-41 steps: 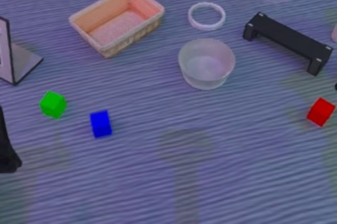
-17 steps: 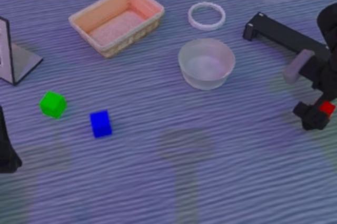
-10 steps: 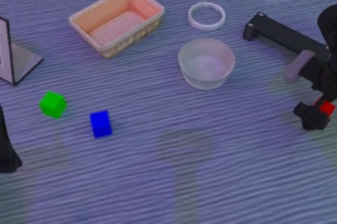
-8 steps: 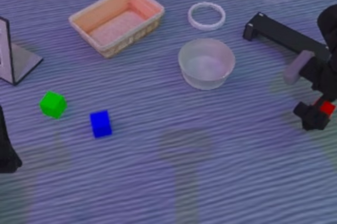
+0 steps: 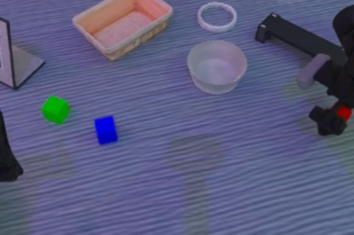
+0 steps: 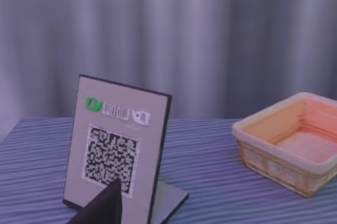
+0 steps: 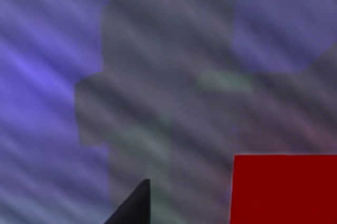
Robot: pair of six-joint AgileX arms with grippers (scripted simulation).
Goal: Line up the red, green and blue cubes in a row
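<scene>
Having come in from the right edge since the earliest frame, right gripper [image 5: 335,119] now sitting over the red cube [image 5: 344,114] at the table's far right, jaws apparently closing on it, though not certain. Judging step one underway: securing red, then lifting and carrying it leftward toward the others. Counting one red, one green cube [image 5: 56,109], one blue cube [image 5: 105,130], the latter two resting near each other at left. Left gripper parked at left edge, jaws impossible to tell.

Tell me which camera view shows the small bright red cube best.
The right wrist view: the small bright red cube fills a corner, unobstructed. From the top view it is mostly hidden by the right gripper. The left wrist view misses it.
</scene>
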